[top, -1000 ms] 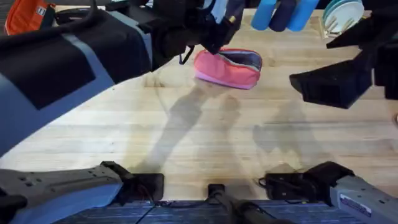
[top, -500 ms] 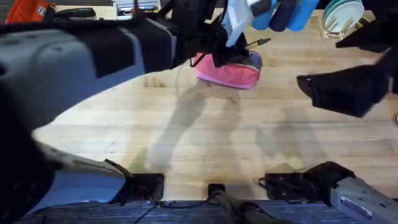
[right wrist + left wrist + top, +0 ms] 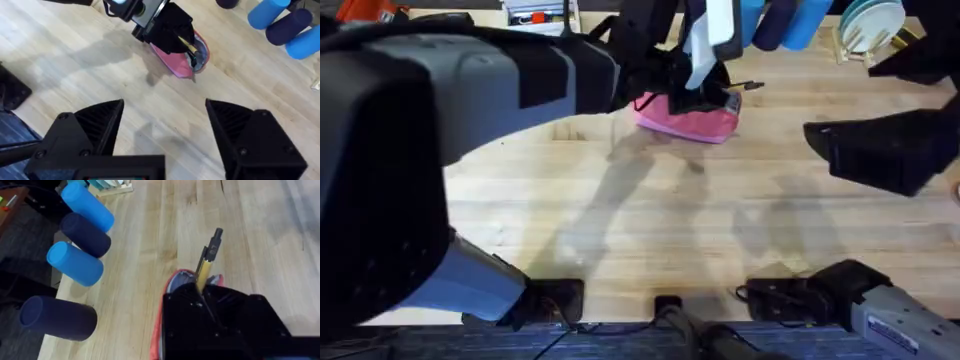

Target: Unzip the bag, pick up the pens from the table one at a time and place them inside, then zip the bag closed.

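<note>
The left end effector [image 3: 705,88] has come down over the bag [image 3: 690,118] at upper centre, gripping the yellow pen [image 3: 205,270]. The right end effector [image 3: 165,122] hovers open above the counter [image 3: 650,220].

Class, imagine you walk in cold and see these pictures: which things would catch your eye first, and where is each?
First, the left gripper shut on a yellow-tan pen, holding it over the open pink bag at the far middle of the table. Next, the right gripper hangs open over bare wood nearer the front. Beyond the bag lie blue cylinders.
</note>
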You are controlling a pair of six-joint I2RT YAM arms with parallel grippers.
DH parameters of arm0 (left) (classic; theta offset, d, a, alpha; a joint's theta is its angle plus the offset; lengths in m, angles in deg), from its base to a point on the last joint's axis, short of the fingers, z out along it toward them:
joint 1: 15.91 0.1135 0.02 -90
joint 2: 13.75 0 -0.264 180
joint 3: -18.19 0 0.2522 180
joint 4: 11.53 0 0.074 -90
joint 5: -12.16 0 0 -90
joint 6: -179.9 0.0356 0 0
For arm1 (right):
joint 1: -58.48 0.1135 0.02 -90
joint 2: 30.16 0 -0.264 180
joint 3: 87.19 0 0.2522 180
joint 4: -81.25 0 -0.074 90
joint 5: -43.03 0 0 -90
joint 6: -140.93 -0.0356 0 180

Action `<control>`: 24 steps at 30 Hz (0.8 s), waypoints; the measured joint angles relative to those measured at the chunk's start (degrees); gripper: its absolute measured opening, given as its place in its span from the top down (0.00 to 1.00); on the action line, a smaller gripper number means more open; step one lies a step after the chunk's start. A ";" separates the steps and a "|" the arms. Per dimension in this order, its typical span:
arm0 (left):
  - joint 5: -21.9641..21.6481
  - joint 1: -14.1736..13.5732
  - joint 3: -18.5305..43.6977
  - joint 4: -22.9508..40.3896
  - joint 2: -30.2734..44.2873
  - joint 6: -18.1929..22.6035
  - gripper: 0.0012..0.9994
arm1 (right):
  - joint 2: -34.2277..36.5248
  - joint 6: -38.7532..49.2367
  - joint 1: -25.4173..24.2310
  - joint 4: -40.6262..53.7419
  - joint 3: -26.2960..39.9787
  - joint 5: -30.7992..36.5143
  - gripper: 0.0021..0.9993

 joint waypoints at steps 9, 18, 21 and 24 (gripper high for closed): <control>-3.73 0.79 0.00 -0.23 2.56 2.41 0.96 | 0.00 0.00 0.00 0.01 0.00 -0.01 0.00; -9.29 3.52 0.00 4.87 2.61 5.78 0.96 | 0.00 0.00 0.00 0.02 0.00 0.00 0.00; -10.45 4.08 0.00 6.76 2.61 7.94 0.96 | 0.00 0.00 0.00 0.00 0.00 0.00 0.00; -11.62 4.17 0.00 7.83 2.61 9.74 0.96 | -0.01 0.00 0.00 0.01 0.00 0.00 0.00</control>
